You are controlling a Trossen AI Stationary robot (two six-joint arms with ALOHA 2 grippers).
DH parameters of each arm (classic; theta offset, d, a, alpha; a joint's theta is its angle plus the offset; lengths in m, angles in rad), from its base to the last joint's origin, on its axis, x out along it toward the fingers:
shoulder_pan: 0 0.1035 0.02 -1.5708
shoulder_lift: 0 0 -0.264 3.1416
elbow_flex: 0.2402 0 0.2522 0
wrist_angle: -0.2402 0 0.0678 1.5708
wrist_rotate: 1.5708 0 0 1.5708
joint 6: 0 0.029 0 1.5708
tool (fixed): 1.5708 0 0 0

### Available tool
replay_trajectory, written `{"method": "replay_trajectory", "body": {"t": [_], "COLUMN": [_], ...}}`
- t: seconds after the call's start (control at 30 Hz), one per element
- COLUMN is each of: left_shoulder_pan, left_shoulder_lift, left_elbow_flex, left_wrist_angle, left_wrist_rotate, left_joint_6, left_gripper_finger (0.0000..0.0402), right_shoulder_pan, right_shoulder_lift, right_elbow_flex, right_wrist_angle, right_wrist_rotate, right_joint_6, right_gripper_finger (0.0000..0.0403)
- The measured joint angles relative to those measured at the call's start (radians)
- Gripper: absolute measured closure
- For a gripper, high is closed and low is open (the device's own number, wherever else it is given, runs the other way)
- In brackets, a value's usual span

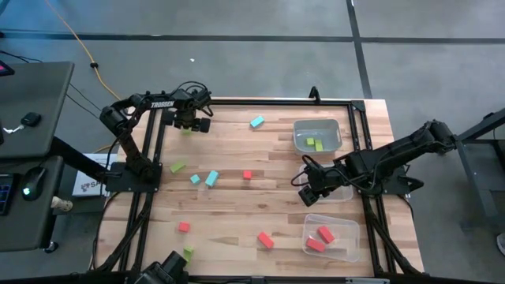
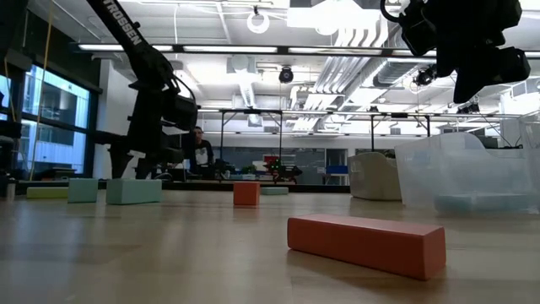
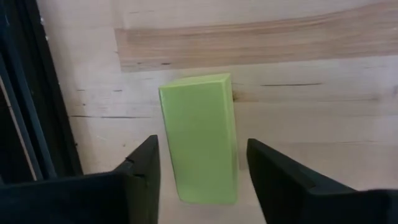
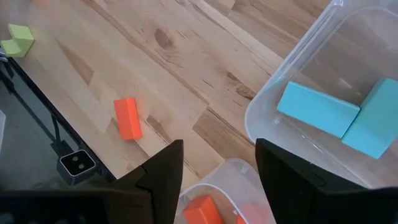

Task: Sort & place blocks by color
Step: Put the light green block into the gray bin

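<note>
Green block (image 3: 200,137) sits between left gripper (image 3: 202,168) open jaws, not yet pinched; looks light, rigid, smooth—grip long flat sides.

The wooden table (image 1: 237,229) carries three bins (image 1: 317,135) down its right side: a grey one far, clear ones middle and near. Loose blocks lie across the rest. A blue block (image 1: 256,122) sits far centre, a green block (image 1: 186,130) at the far left. Mid-table lie a green one (image 1: 177,167), two blue ones (image 1: 211,178) and a small red one (image 1: 247,174). Nearer lie two red blocks (image 1: 265,240) and a green one (image 1: 188,252).
</note>
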Motion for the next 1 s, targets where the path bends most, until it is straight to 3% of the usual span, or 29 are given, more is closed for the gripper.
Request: {"method": "replay_trajectory", "body": {"t": [0.43,1.0], "left_shoulder_pan": [-0.007,-0.030], "left_shoulder_lift": [-0.002,-0.018], "left_elbow_flex": [0.001,0.001], "left_wrist_angle": [-0.006,-0.013], "left_wrist_rotate": [0.015,0.078], "left_joint_6": [0.155,0.321], "left_gripper_finger": [0.0391,0.0401], "right_shoulder_pan": [0.000,0.000], "right_shoulder_lift": [0.000,0.000], "right_elbow_flex": [0.000,0.000], "right_wrist_angle": [0.000,0.000], "right_wrist_rotate": [0.000,0.013], "right_joint_6": [0.003,0.025], "right_gripper_finger": [0.0213,0.0213]}}
